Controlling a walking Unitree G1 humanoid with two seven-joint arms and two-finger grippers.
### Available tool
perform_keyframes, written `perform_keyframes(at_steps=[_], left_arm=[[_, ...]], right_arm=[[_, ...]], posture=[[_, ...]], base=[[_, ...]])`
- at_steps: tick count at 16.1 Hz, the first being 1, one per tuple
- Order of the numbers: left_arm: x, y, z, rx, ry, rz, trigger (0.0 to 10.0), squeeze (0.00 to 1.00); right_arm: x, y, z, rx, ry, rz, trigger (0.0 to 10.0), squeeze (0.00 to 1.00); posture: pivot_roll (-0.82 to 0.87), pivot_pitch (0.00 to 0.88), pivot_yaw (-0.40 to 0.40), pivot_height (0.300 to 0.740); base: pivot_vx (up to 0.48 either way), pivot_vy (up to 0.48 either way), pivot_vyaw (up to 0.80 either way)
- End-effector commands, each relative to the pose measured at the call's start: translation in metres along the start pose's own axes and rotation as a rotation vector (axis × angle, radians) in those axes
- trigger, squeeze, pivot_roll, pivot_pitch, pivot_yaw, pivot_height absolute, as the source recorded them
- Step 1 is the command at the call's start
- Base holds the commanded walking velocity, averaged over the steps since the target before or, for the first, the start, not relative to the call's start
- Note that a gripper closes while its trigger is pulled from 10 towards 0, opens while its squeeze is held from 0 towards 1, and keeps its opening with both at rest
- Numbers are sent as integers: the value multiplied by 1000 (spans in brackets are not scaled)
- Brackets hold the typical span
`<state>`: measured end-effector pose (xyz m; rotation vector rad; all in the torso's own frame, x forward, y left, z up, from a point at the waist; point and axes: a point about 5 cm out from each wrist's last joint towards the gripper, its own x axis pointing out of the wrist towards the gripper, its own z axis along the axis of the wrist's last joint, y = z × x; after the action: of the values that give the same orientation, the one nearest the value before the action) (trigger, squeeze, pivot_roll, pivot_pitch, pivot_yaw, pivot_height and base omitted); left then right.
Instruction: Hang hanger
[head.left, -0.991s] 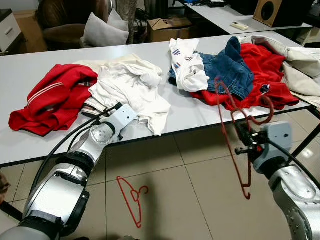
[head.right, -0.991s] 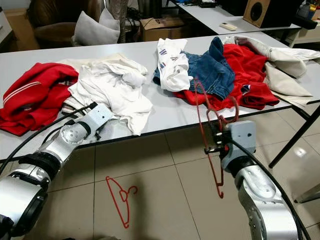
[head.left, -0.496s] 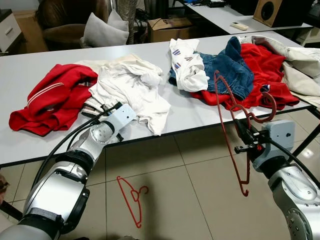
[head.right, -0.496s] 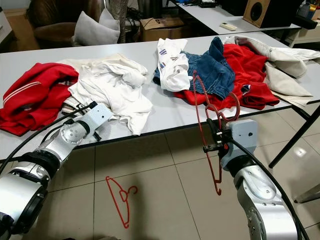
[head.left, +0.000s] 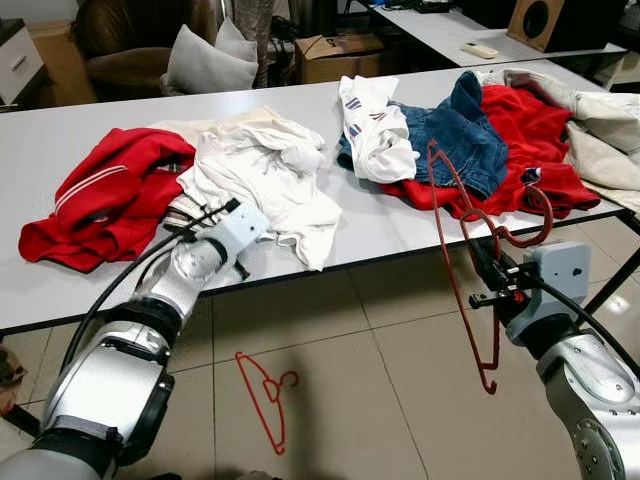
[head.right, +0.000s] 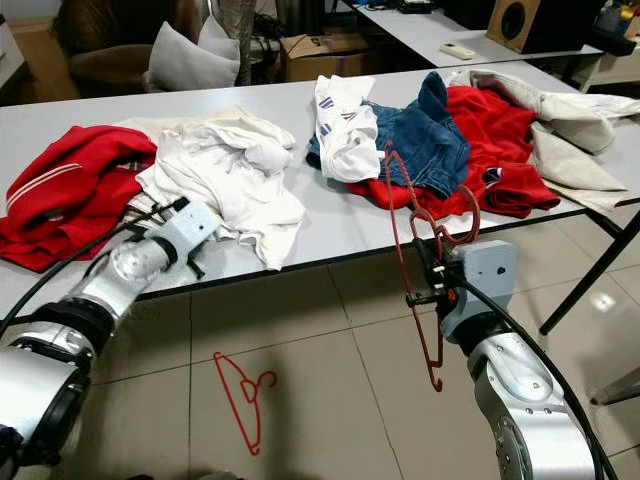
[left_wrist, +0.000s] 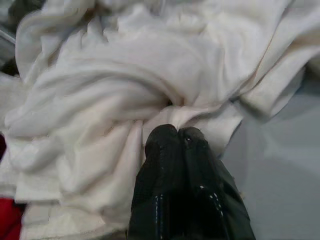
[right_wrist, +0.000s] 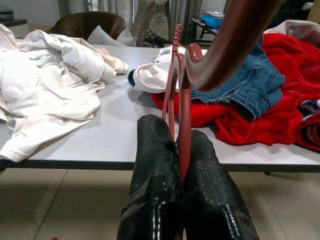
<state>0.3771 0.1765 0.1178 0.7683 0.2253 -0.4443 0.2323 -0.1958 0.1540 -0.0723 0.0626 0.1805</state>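
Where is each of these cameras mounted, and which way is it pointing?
Left eye, right eye: on the head, looking forward and down at the table of clothes; both silver arms show.
Left wrist: looks along its closed black fingers, tips against the white garment.
Right wrist: looks along its fingers, clamped on the red hanger, toward the table.
Shared: both eyes show the right gripper with that hanger, the left gripper at the white garment, and another hanger on the floor.

We count two red hangers, one held (head.left: 462, 262) and one on the floor (head.left: 264, 396), plus two grey tables (head.left: 380, 225).
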Motion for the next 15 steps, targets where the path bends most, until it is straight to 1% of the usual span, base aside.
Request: perform_keyframes(at_steps=[1, 2, 5, 6, 7, 8, 9, 10, 11, 15], left_arm=[[-2, -1, 2, -20, -15, -52, 0, 0], [-4, -7, 0, -35, -21, -110, 0, 0], [-7, -12, 2, -57, -24, -197, 0, 0], [-6, -10, 2, -28, -12, -192, 0, 0], [-6, -9, 0, -16, 0, -173, 0, 0], [-6, -8, -1, 15, 15, -145, 1686, 0], [-5, -5, -1, 38, 20, -98, 10000, 0], [-5, -5, 1, 25, 1, -77, 10000, 0], [-4, -5, 3, 21, -16, -74, 10000, 1000], [-5, -8, 11, 3, -72, -78, 10000, 1000]], right_arm=[[-3, 1, 7, -6, -37, 3, 10000, 0], [-3, 1, 6, -6, -37, 4, 10000, 0], [-3, 3, 6, -10, -34, 18, 10000, 0], [-2, 3, 6, -11, -34, 22, 10000, 0], [-2, 3, 6, -11, -35, 25, 10000, 0], [-1, 4, 7, -13, -37, 28, 10000, 0], [0, 3, 7, -14, -38, 29, 10000, 0], [0, 4, 7, -14, -39, 30, 10000, 0], [-1, 3, 7, -15, -41, 29, 10000, 0], [-2, 3, 7, -14, -43, 25, 10000, 0]], posture=[[-254, 0, 54, 710], [-254, 0, 54, 710], [-248, 0, 47, 710], [-246, 0, 46, 710], [-246, 0, 46, 710], [-247, 0, 43, 710], [-247, 0, 43, 710], [-253, 0, 46, 710], [-254, 0, 47, 710], [-257, 0, 47, 710]], base=[[0, 0, 0], [0, 0, 0], [0, 0, 0], [0, 0, 0], [0, 0, 0], [0, 0, 0], [0, 0, 0], [0, 0, 0], [0, 0, 0], [0, 0, 0]])
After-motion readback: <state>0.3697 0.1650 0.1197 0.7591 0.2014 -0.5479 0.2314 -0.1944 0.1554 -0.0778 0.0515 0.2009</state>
